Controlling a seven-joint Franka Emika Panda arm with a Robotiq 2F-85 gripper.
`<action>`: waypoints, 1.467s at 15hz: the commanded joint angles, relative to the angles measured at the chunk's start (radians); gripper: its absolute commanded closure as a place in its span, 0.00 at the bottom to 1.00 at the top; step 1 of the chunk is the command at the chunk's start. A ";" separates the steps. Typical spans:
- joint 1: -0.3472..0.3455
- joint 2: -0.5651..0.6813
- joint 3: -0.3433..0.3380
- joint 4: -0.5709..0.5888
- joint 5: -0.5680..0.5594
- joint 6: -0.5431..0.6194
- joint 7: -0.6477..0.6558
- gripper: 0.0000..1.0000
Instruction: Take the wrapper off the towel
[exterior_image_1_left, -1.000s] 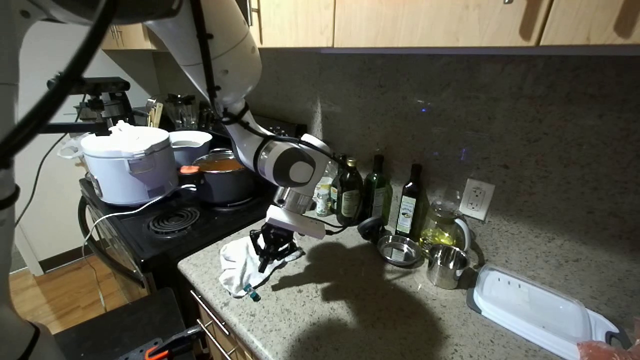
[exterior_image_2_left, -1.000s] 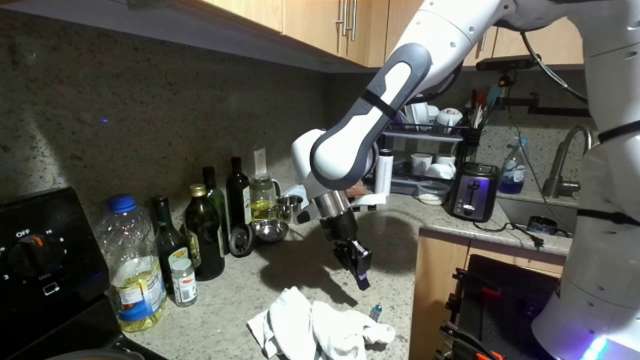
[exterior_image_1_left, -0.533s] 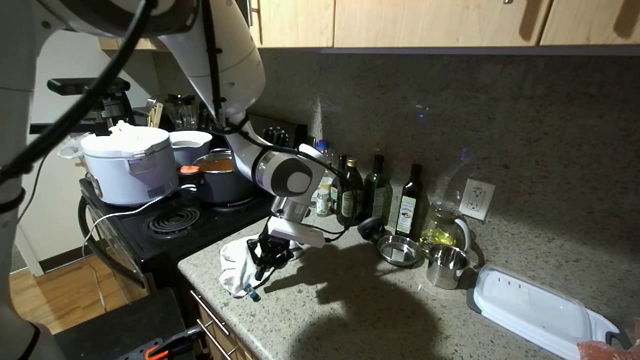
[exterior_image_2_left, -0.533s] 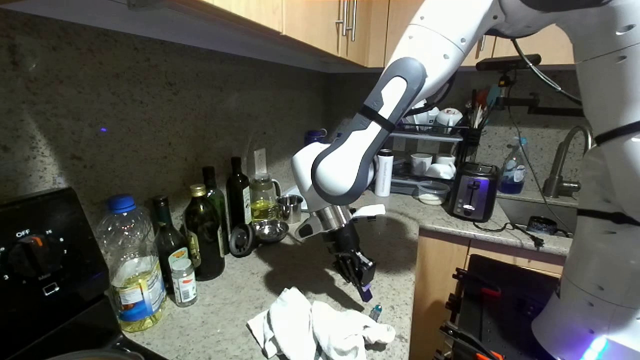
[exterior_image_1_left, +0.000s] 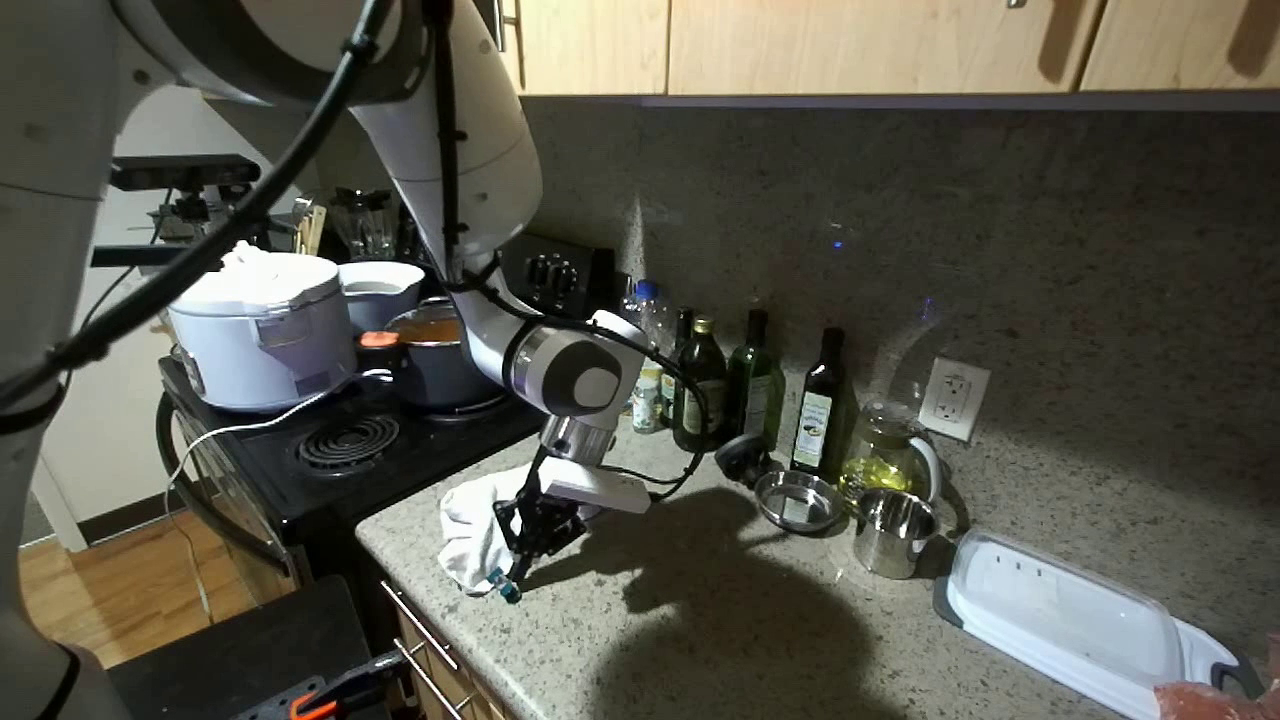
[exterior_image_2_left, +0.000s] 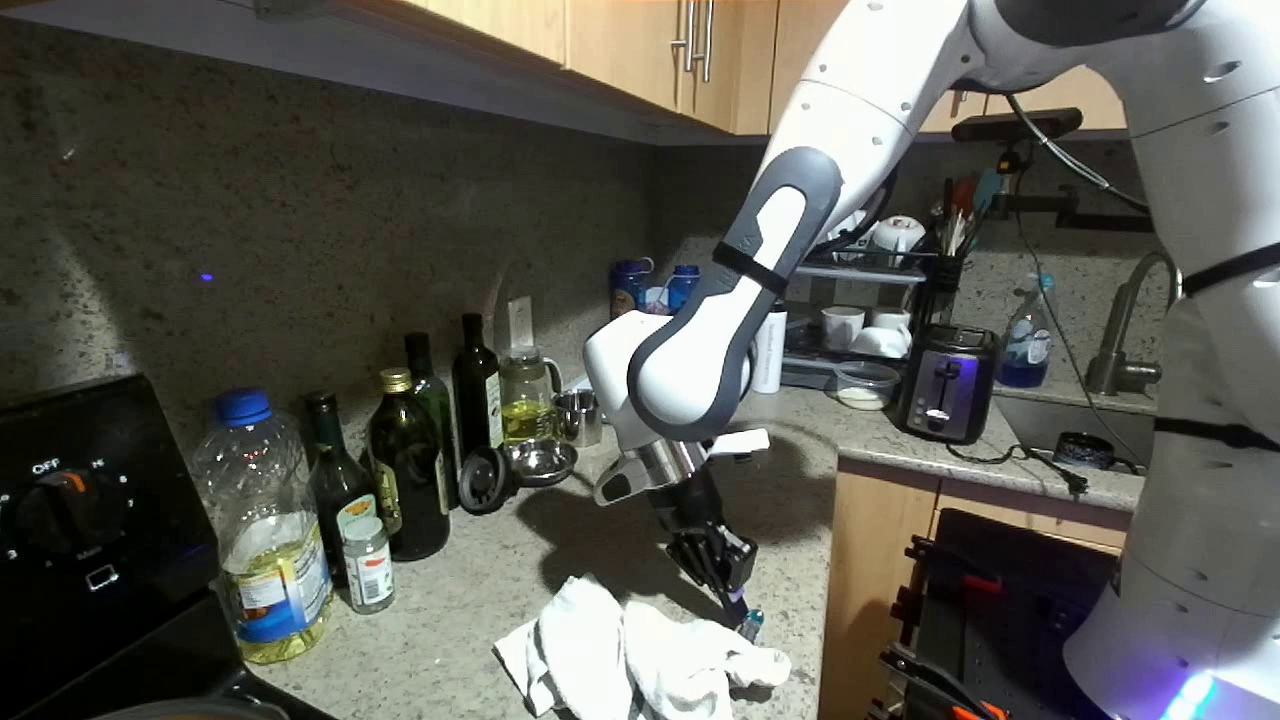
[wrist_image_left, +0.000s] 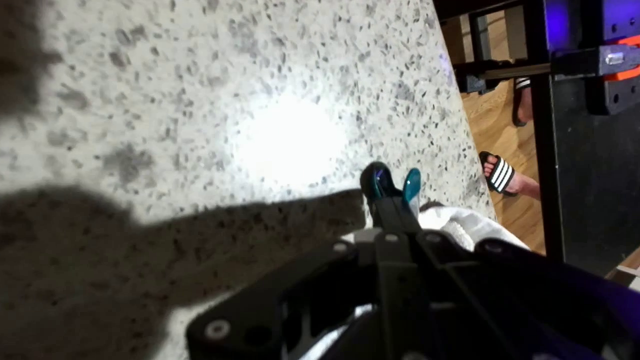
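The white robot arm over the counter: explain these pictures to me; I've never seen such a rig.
The machine is a jointed arm ending in a black gripper, its hand. Two pictures look on from outside, from different places; the third looks out from the arm's wrist. On the counter lie a rumpled white towel and, at its edge, a small teal piece; dark bottles and a metal cup stand there too. The fingers look closed, their tips at the teal piece; whether they hold it, I can't tell.
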 joint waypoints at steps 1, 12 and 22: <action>-0.013 -0.001 0.016 -0.014 -0.013 0.014 -0.011 1.00; 0.000 -0.089 0.066 -0.119 0.003 0.029 0.003 1.00; 0.016 -0.204 0.082 -0.235 0.028 0.083 0.001 1.00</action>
